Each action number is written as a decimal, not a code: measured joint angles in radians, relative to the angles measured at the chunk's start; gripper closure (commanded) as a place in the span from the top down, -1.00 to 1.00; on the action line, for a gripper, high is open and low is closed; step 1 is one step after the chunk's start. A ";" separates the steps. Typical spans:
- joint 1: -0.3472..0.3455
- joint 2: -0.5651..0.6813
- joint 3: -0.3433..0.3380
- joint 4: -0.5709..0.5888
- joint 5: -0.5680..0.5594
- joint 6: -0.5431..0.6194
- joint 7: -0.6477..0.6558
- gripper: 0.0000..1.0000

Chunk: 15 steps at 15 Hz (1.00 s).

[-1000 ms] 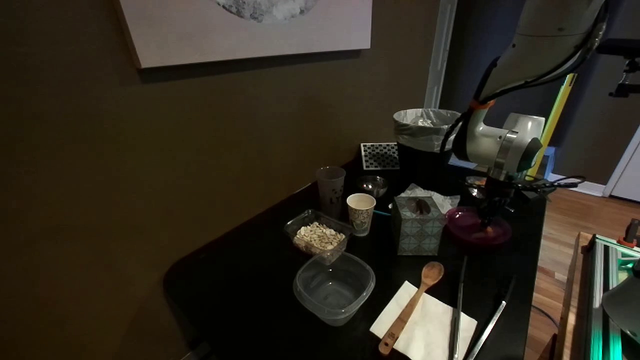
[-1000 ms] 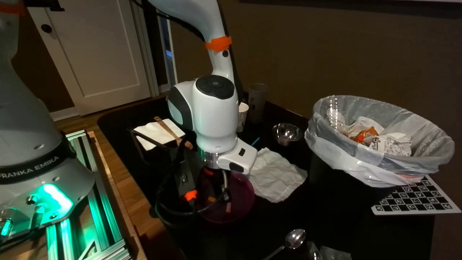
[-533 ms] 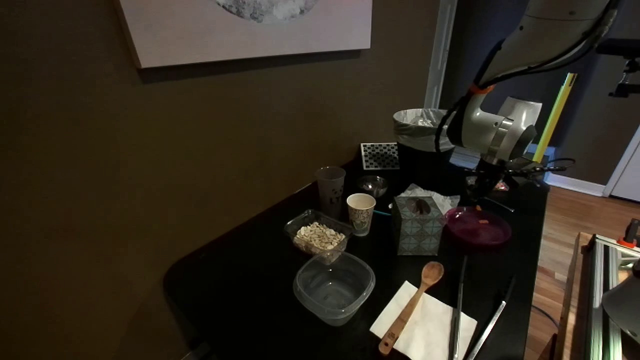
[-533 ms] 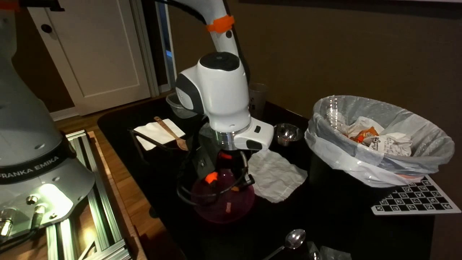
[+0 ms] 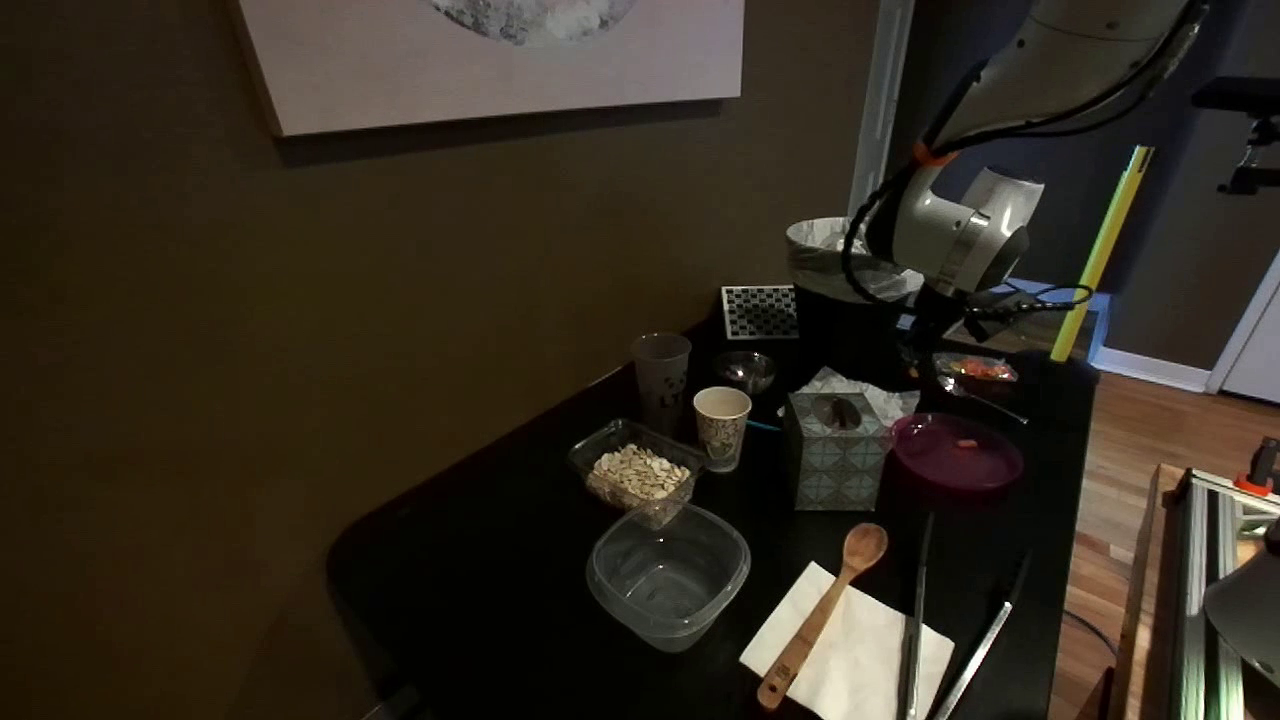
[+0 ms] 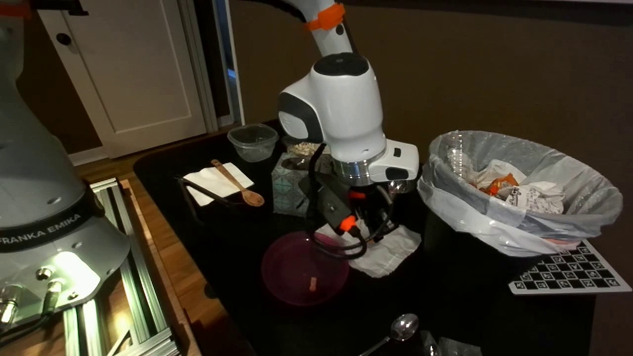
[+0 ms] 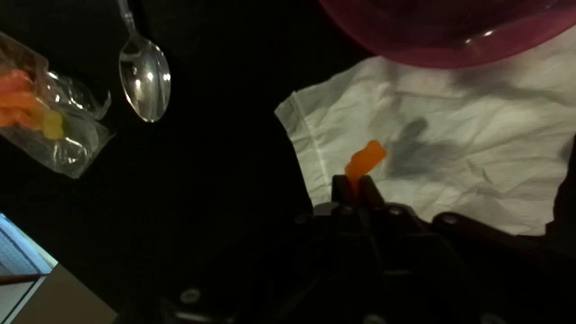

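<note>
The gummy (image 7: 366, 157) is orange — the dish (image 6: 289, 264) magenta.

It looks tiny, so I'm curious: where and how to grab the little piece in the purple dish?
Probably its middle, from above, pinching across the narrow width: the little piece is longish, and the rim of the purple dish may hinder a sideways approach. The gripper should first release its orange piece.

In an exterior view, the gripper (image 5: 913, 366) is hanging right of centre, and an orange bit (image 5: 912, 373) is showing at its tips. Lower in the frame, a tissue box (image 5: 838, 465) is standing beside a purple plate (image 5: 938, 462). At lower right, a wooden spoon (image 5: 824, 612) is lying across a napkin (image 5: 870, 645).
</note>
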State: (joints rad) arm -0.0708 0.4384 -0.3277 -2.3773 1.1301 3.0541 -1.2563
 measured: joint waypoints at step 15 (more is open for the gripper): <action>0.002 0.197 0.078 0.197 -0.019 -0.049 0.000 0.97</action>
State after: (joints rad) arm -0.0686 0.6352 -0.2498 -2.1808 1.1112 3.0048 -1.2566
